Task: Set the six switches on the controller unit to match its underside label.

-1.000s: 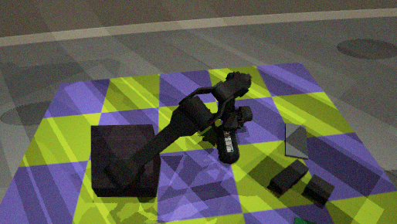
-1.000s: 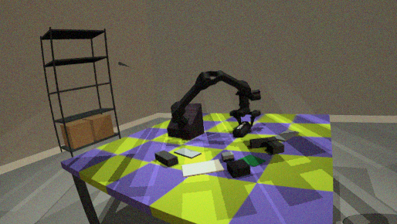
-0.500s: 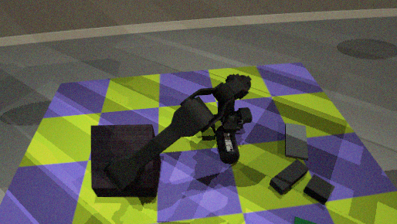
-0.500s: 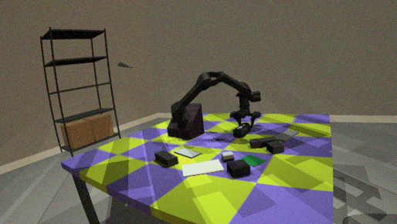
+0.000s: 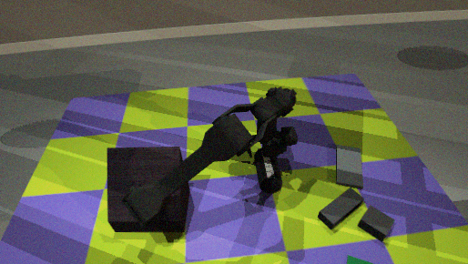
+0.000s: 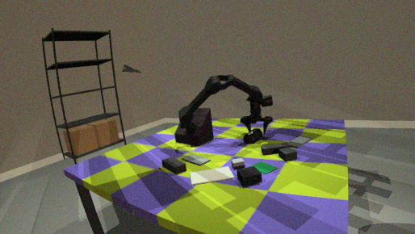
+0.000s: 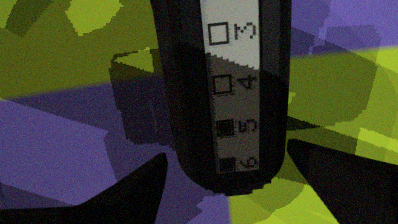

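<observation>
The dark controller unit lies on the checkered bench with its white label facing up, so its switches are hidden. In the wrist view the label shows squares 3 and 4 empty and squares 5 and 6 filled. Squares 1 and 2 are outside that view. A shadow darkens the label from 4 to 6. My gripper is open and points down, its fingers apart on either side of the unit near its 6 end. Whether they touch it is not clear.
A grey panel and two dark blocks lie to the right of the unit. A green card, white card, black box and dark block lie nearer the exterior camera. The arm's base block stands left.
</observation>
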